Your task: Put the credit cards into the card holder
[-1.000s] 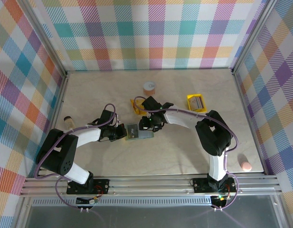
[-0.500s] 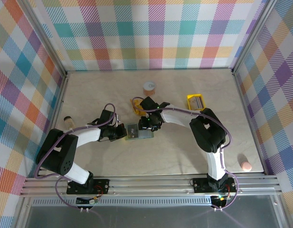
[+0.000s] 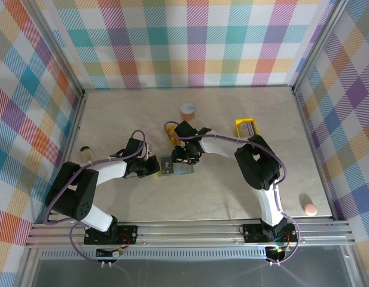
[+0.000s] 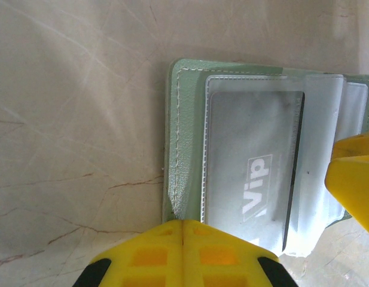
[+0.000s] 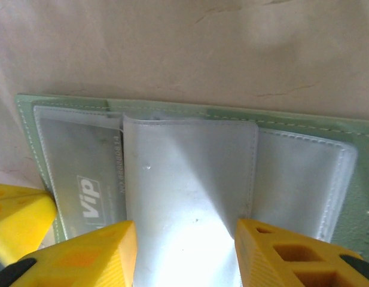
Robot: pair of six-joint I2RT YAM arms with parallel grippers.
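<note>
A pale marbled table [image 3: 112, 119] is enclosed by walls [image 3: 190, 42] of bright checked cloth on a metal frame [image 3: 301, 78]. The holder [image 3: 174, 167] is laid open near the middle, and a grey card [image 4: 256, 179] marked "Vip" is seen inside it. The left claw [image 4: 183, 230] is shut at the holder's edge. The right claw [image 5: 185, 239] is spread partway over a clear sleeve [image 5: 190, 173]. More cards [image 3: 249, 129] are kept in a yellow tray [image 3: 238, 124], well apart.
</note>
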